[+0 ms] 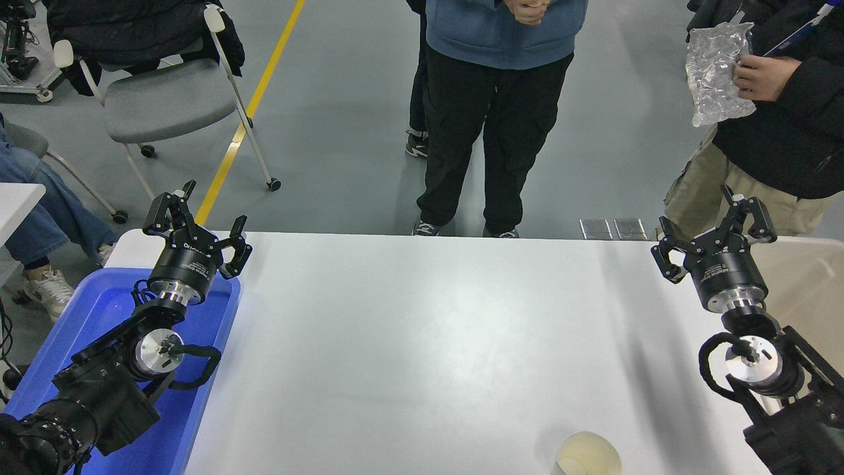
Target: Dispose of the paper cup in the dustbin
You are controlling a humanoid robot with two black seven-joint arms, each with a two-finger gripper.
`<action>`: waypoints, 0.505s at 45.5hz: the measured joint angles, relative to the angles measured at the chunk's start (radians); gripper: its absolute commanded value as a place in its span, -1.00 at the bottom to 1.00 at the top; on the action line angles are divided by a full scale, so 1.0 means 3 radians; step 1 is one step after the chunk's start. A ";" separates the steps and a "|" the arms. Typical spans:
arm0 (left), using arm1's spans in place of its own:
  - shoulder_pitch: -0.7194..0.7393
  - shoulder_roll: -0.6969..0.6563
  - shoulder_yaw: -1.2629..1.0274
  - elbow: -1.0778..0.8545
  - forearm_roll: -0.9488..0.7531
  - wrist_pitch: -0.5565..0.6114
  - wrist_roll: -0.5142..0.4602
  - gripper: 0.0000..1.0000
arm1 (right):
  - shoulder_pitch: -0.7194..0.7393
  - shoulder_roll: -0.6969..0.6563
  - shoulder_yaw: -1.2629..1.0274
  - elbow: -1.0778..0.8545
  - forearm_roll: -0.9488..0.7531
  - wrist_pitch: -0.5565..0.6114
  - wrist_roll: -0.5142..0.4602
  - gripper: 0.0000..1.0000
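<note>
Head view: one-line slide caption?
Paper cup upright at the table's near edge, both grippers, left and right, open and empty, dustbin at right.

Two black arms are fitted with silver metal wrist rings and looped black cables. Each is ended by a black cylindrical body marked with small white lettering: left gripper (198,227), right gripper (715,231), both two-fingered.
</note>
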 measured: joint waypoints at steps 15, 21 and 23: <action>0.0000 0.0000 0.0000 0.0000 0.0000 0.0000 0.0000 1.00 | 0.0011 0.0000 -0.0035 0.0007 0.0000 -0.0022 -0.0002 0.98; 0.0000 0.0000 0.0000 0.0000 0.0000 0.0000 0.0000 1.00 | 0.0012 -0.0001 -0.0052 0.0027 0.0004 -0.0043 -0.0007 0.98; 0.0000 0.0000 0.0000 0.0000 0.0000 0.0000 0.0000 1.00 | 0.0012 -0.0005 -0.0069 0.0034 0.0004 -0.0046 -0.0015 0.98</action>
